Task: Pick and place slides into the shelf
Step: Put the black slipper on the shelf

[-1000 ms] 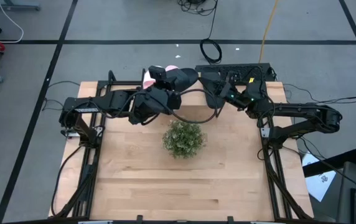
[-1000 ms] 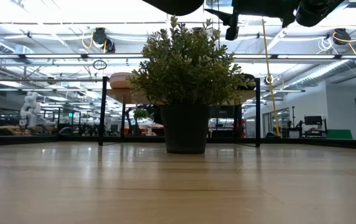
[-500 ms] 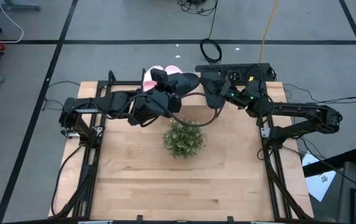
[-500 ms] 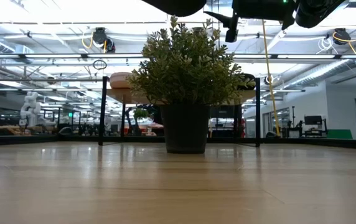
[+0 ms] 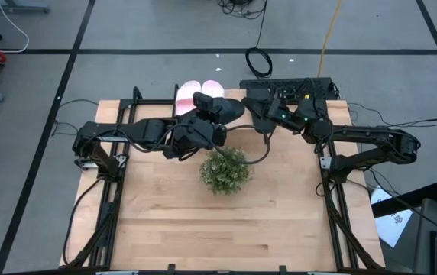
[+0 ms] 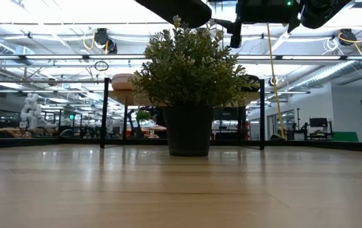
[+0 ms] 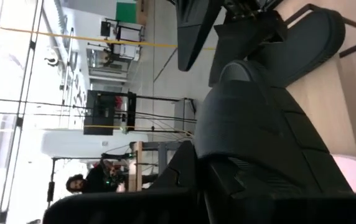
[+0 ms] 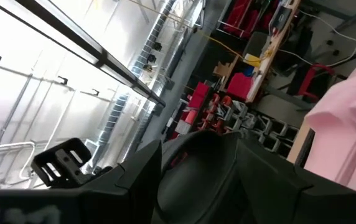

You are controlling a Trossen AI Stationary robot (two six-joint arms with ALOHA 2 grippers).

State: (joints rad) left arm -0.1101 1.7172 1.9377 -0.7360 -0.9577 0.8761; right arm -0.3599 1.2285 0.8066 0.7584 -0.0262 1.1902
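Left gripper [image 5: 212, 107] holds a black slide [image 5: 230, 109] raised above the shelf [image 6: 121, 95] at the bench's [image 5: 203, 221] far edge, fingers pressed onto it. Right gripper [image 5: 258, 107] grips the second black slide [image 5: 255, 98] alongside, fingers partly open around it. Pink slides [image 5: 192, 92] lie on the shelf. A potted plant [image 5: 224, 169] stands just in front.

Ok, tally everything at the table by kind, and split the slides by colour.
Pink slides: 2
Black slides: 2
Shelf: 1
Potted plant: 1
Total: 6
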